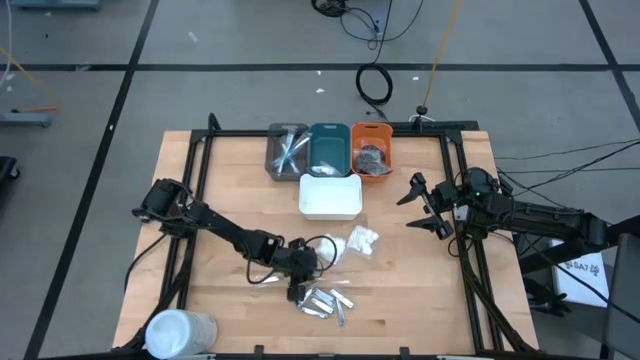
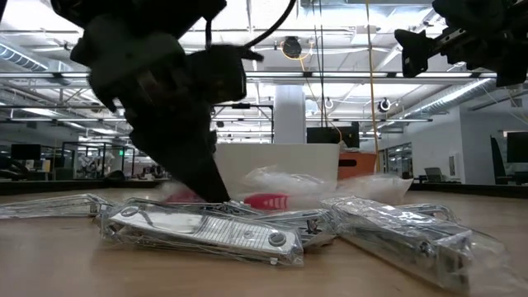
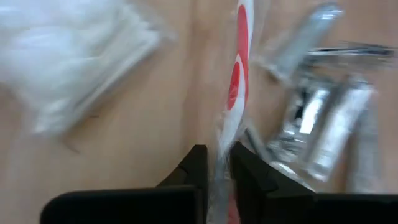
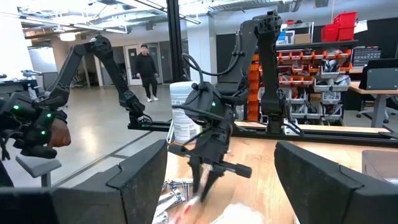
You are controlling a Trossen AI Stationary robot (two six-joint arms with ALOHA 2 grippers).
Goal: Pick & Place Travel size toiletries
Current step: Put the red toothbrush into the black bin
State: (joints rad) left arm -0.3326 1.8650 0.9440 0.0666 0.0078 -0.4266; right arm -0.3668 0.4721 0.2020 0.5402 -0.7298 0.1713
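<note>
Left hand (image 3: pixel 217 165) pinches a red-tipped stick (image 3: pixel 239 74) (clear-wrapped).

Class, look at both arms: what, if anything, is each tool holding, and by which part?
The left tool pinches a red-and-white wrapped stick at one end. The right tool holds nothing.

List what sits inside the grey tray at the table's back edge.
The grey tray holds several slim pale sticks lying crossed over each other. Whatever lies beneath them on the tray floor is covered.
</note>
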